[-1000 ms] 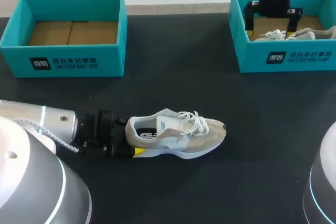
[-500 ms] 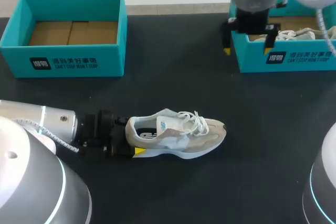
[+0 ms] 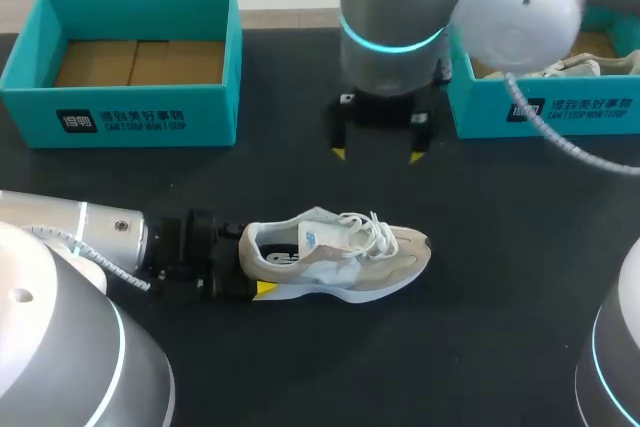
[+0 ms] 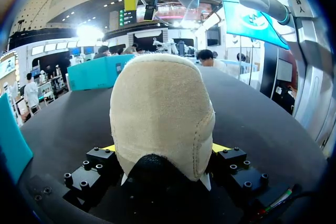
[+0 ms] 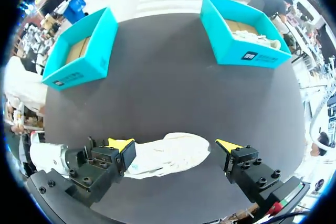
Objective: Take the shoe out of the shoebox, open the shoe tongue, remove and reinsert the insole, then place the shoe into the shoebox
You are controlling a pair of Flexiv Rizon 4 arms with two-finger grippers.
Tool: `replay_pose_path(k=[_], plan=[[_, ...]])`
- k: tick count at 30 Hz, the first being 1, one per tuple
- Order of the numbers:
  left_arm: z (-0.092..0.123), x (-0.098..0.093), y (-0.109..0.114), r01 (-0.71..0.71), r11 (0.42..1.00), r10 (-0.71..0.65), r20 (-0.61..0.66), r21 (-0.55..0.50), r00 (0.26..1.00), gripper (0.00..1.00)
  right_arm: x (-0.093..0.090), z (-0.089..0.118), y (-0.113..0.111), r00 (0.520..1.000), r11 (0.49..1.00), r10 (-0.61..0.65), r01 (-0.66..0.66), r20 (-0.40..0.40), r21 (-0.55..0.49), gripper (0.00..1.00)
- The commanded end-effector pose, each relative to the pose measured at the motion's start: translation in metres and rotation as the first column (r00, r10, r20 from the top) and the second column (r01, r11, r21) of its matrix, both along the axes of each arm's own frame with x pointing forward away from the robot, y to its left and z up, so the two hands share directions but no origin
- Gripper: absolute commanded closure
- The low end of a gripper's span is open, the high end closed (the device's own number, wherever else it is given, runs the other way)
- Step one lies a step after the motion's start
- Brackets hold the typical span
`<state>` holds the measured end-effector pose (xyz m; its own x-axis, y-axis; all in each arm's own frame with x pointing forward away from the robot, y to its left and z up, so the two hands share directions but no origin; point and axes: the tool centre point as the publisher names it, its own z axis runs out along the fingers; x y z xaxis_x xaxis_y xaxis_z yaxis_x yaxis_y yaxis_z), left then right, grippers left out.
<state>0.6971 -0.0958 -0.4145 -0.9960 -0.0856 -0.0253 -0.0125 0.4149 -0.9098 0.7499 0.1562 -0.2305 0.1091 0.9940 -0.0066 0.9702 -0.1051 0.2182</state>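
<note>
A beige and white shoe (image 3: 335,252) lies on its sole on the black table, toe to the right, laces tied. My left gripper (image 3: 255,269) comes in low from the left and is shut on the shoe's heel (image 4: 160,124), a yellow tip at each side. My right gripper (image 3: 378,154) hangs open above the table, just behind the shoe. In the right wrist view the shoe (image 5: 168,160) lies below and between the right gripper's (image 5: 176,146) spread fingers, which do not touch it.
An empty teal shoebox (image 3: 150,117) stands at the back left. A second teal shoebox (image 3: 560,112) at the back right holds another pale shoe (image 3: 575,62). Both boxes (image 5: 84,56) (image 5: 244,45) lie ahead of the right gripper.
My right arm has swung from over the back-right shoebox towards the table's middle, ending just behind the shoe, fingers still open. The left gripper and shoe have not moved.
</note>
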Motion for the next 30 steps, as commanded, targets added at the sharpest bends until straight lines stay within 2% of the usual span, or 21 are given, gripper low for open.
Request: replay_pose_path(k=[1,13,15,19,30], plan=[[-0.002,-0.002,-0.003,-0.001,1.0,0.001,0.0,0.002,1.0,1.0,0.003,-0.006,0.01,1.0,1.0,-0.002,0.002,-0.003,-0.006,0.0],[-0.002,-0.002,-0.003,-0.001,1.0,0.001,0.0,0.002,1.0,1.0,0.003,-0.006,0.01,1.0,1.0,-0.002,0.002,-0.003,-0.006,0.0],[-0.002,-0.002,-0.003,-0.001,1.0,0.001,0.0,0.002,1.0,1.0,-0.007,-0.013,0.02,0.999,0.997,-0.011,0.009,-0.031,-0.075,0.0],[-0.002,-0.002,-0.003,-0.001,1.0,0.001,0.0,0.002,1.0,1.0,-0.023,-0.026,0.038,0.997,0.993,-0.007,-0.002,-0.08,-0.118,0.0],[-0.002,-0.002,-0.003,-0.001,1.0,0.001,0.0,0.002,1.0,1.0,-0.052,-0.044,0.078,0.992,0.99,-0.038,0.021,-0.119,-0.142,0.0]])
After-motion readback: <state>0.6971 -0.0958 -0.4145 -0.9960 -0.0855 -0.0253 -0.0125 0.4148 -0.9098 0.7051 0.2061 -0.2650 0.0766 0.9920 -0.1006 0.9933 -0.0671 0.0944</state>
